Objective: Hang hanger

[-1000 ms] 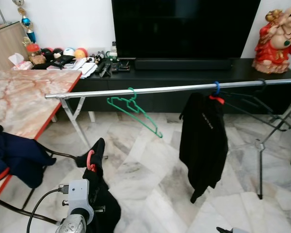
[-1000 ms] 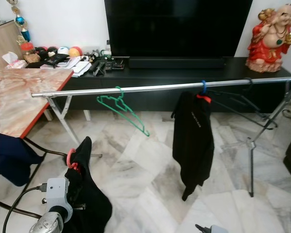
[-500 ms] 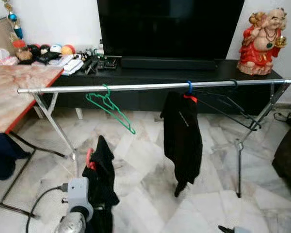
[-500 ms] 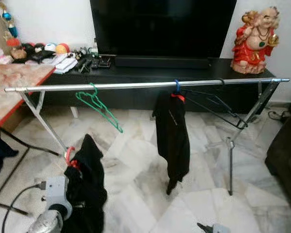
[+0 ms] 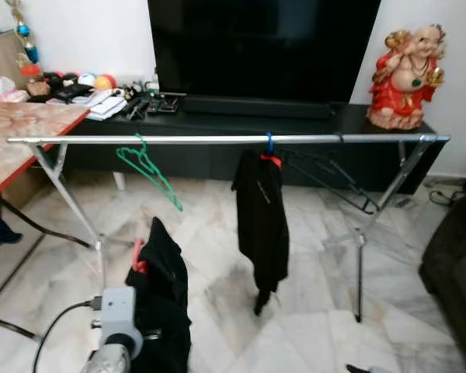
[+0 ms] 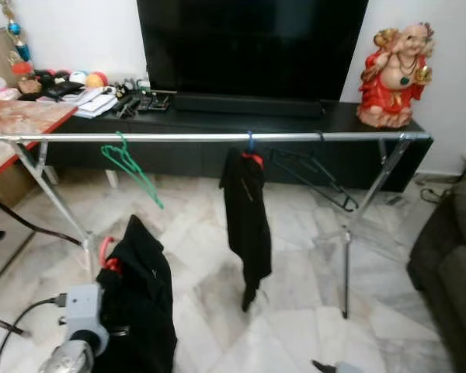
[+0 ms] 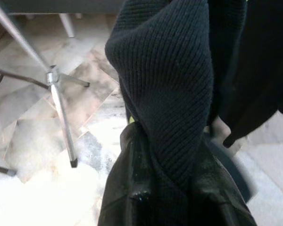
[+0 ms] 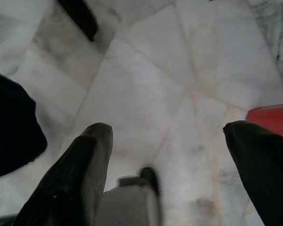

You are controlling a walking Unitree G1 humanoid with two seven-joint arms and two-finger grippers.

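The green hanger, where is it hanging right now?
The empty green hanger hangs on the silver rail toward the robot's left, apart from the black garment on a blue hook near the middle, in front of the TV bench.

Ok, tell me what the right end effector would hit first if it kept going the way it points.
The right end effector, fingers apart, points down at the marble floor; that looks first in line, though depth is unclear.

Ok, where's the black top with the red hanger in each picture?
Left eye view: black top, low, left of middle.
Right eye view: low left.
Left wrist view: close up, across the middle.
Right wrist view: dark cloth at one edge, maybe it; I can't tell.
Shared landmark: the silver rack leg beside it.
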